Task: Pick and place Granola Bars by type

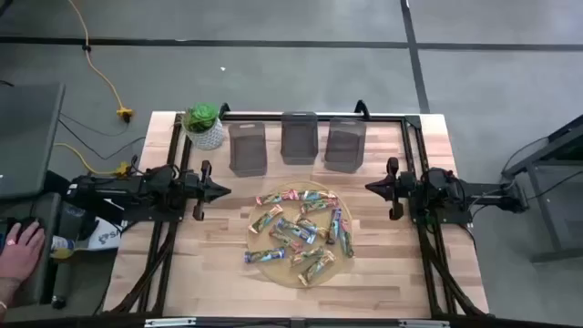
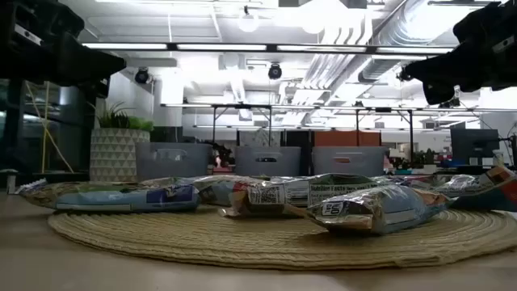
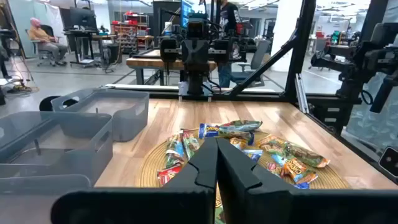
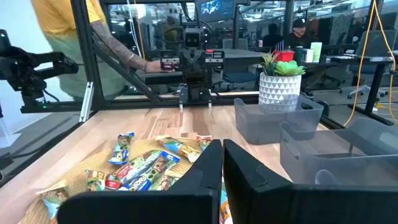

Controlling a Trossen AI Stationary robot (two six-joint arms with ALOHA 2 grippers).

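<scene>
Overhead arrangement of the table [image 1: 383, 273]: the bars [image 1: 299, 235] lie heaped on a round woven mat [image 1: 273, 271] at the table's middle, overlapping one another, in green, blue, tan and red wrappers. The left claw [image 1: 224, 190] hangs to one side of the mat, its fingers [image 3: 205, 168] pressed together and holding nothing; the bars lie ahead of its tips and slightly to the near side, apart from it. The right claw [image 1: 370, 187] faces it from the opposite side, likewise pinched shut and empty, with the heap between the two claws and clear of both. Three clear grey bins [image 1: 297, 141] stand in a row beyond the mat along the far edge, off to the side of each claw's line; nothing lies between either claw and the bars. A plant [image 1: 204, 125] in a white patterned pot stands at the end of the bin row, nearest the left claw. In the level view, both claws hang well above the mat. A black frame [image 1: 412, 164] borders the table behind each claw. A person's hand [image 1: 20, 251] rests on a surface beside the table, behind the left arm. A yellow cable [image 1: 102, 77] trails on the floor.
</scene>
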